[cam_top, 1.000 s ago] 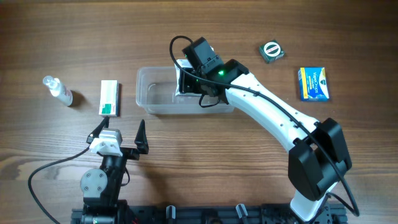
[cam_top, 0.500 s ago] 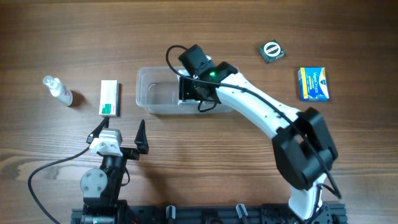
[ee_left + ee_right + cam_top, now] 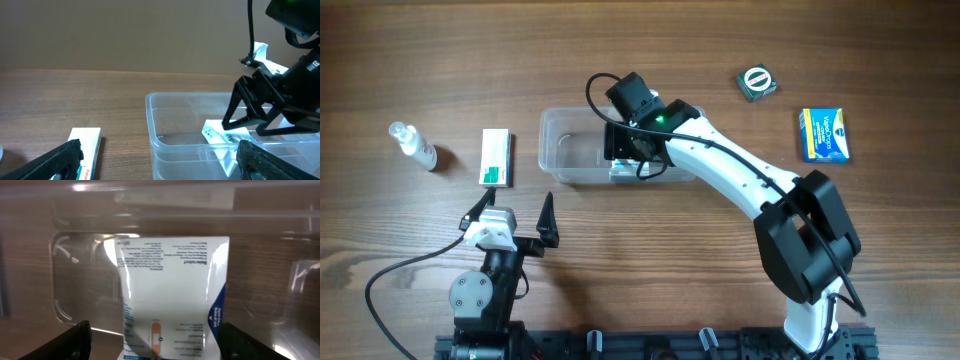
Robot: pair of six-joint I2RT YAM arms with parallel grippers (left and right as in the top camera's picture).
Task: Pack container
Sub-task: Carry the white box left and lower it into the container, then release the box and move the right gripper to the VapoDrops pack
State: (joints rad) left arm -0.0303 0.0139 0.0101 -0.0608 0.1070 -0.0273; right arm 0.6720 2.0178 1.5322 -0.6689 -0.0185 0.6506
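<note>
The clear plastic container (image 3: 567, 150) stands mid-table. My right gripper (image 3: 630, 152) is down inside its right part, open. A white plaster box (image 3: 624, 171) lies on the container floor under it. In the right wrist view the box (image 3: 172, 280) lies flat between the spread fingers of the right gripper (image 3: 155, 345), with a gap at the left finger, and the container wall (image 3: 175, 200) runs behind. My left gripper (image 3: 516, 216) is open and empty near the front. In the left wrist view, the left gripper (image 3: 160, 170) faces the container (image 3: 175, 145), the box (image 3: 220, 132) and the right gripper (image 3: 257, 112).
A white and green box (image 3: 496, 157) lies left of the container, also in the left wrist view (image 3: 85, 145). A small spray bottle (image 3: 413, 145) lies far left. A dark green box and a blue and yellow box (image 3: 824, 135) lie at the back right.
My right gripper has moved lower into the container. The white box now lies on the container floor with the jaws apart. The left arm has not moved.
</note>
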